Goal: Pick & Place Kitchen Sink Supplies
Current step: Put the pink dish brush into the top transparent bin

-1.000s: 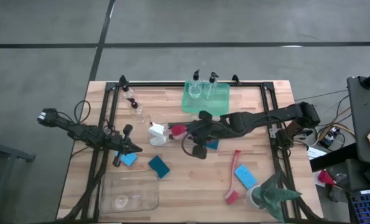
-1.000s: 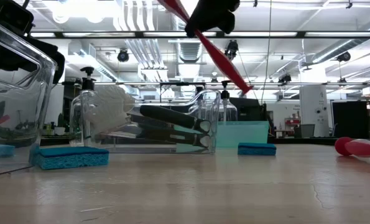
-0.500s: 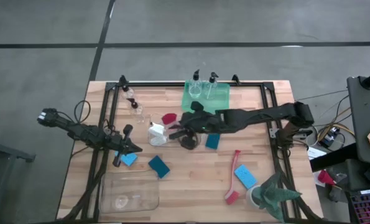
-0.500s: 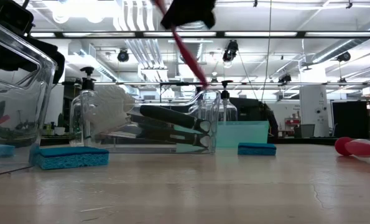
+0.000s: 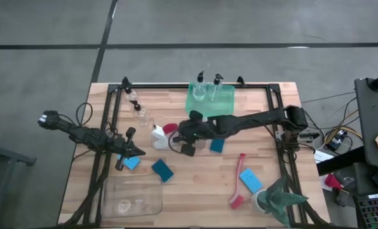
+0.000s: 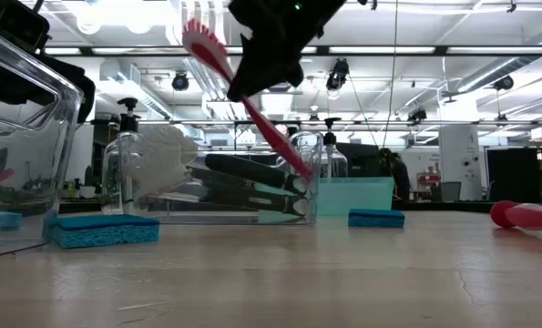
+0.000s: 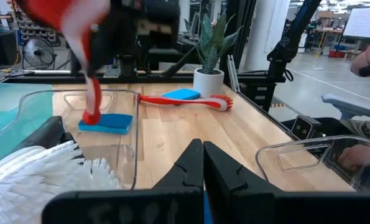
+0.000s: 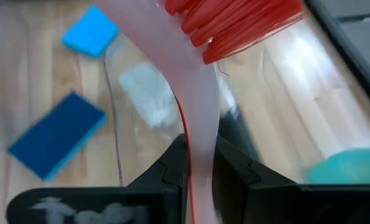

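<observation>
- The right gripper (image 5: 183,136) reaches across the middle of the worktop (image 5: 195,191); its jaws are clamped on the handle of a red dish brush (image 6: 243,100), which is lifted clear of the wood and tilted, bristle head uppermost, above a clear bin (image 6: 239,187); that bin holds two black brushes with white bristles (image 6: 175,157).
- The left gripper (image 5: 133,151) is held above the left side of the worktop with its jaws fully closed and nothing between them; a blue sponge (image 5: 131,163) lies below it.
- A second blue sponge (image 5: 162,170) sits near the middle; a third (image 5: 216,144) lies just beside the right arm.
- Another red brush (image 5: 239,182) and a fourth sponge (image 5: 250,180) lie near a potted plant (image 5: 276,200) at the right front.
- Two pump bottles (image 5: 208,88) stand in a green tray (image 5: 230,102) at the far edge.
</observation>
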